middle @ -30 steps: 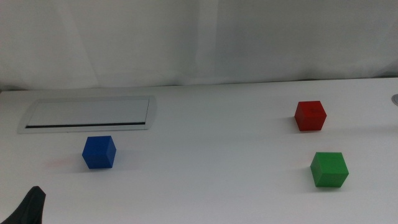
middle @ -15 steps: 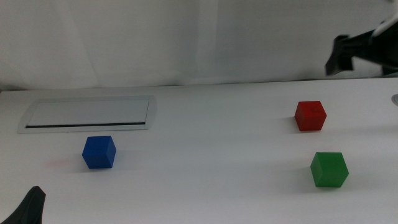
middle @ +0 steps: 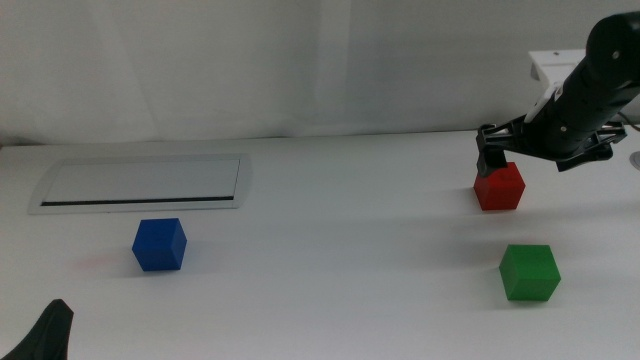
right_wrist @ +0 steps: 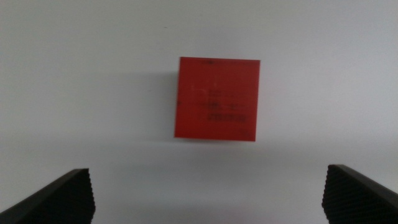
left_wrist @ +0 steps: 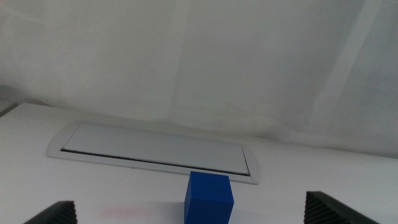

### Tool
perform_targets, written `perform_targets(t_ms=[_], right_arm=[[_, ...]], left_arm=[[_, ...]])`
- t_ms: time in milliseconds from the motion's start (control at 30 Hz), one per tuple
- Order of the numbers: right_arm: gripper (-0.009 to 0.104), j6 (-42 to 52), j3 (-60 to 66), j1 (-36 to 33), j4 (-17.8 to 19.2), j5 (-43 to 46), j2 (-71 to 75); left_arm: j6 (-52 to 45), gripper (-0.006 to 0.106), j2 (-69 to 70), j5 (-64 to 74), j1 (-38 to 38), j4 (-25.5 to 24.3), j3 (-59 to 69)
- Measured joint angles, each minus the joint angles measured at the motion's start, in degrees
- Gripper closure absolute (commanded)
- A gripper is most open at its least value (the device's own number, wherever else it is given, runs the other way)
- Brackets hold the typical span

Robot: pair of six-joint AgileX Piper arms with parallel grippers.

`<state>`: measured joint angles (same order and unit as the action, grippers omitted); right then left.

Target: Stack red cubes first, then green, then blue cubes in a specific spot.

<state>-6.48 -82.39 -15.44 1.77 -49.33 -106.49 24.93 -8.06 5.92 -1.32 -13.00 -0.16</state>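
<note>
Right pincer (middle: 497,160) descended over red cube (middle: 499,186), jaws wide, empty.

The white desk (middle: 330,270) carried a blue cube (middle: 159,244) near a grey-framed panel (middle: 142,183) (set flush), with red (middle: 499,187) and green (middle: 529,271) cubes well apart from them.

R gripper (middle: 497,152) hung pointing down at far right, jaws wide apart. L gripper (middle: 47,335) waited at bottom-left edge, jaws apart.

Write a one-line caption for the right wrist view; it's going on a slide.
Right claw, jaws open, poised above the red cube on the white table.
</note>
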Motion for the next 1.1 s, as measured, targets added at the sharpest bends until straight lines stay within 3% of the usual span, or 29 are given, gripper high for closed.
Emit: perform_targets(t_ms=[133,767,900,1100], right_arm=[[-0.008,-1.00,-1.19,0.00,1.73,0.82,-2.95],[-0.005,-1.14,-9.73,0.00,2.93,-0.47,-14.95],[0.009,-1.14,-9.73,0.00,2.93,-0.47,-15.59],[0.051,-1.14,-9.73,0.00,3.01,0.22,-16.50]], left_arm=[[0.00,0.008,0.00,0.00,0.00,0.00,0.00],[0.00,0.008,0.00,0.00,0.00,0.00,0.00],[0.00,0.008,0.00,0.00,0.00,0.00,0.00],[0.00,0.009,0.00,0.00,0.00,0.00,0.00]])
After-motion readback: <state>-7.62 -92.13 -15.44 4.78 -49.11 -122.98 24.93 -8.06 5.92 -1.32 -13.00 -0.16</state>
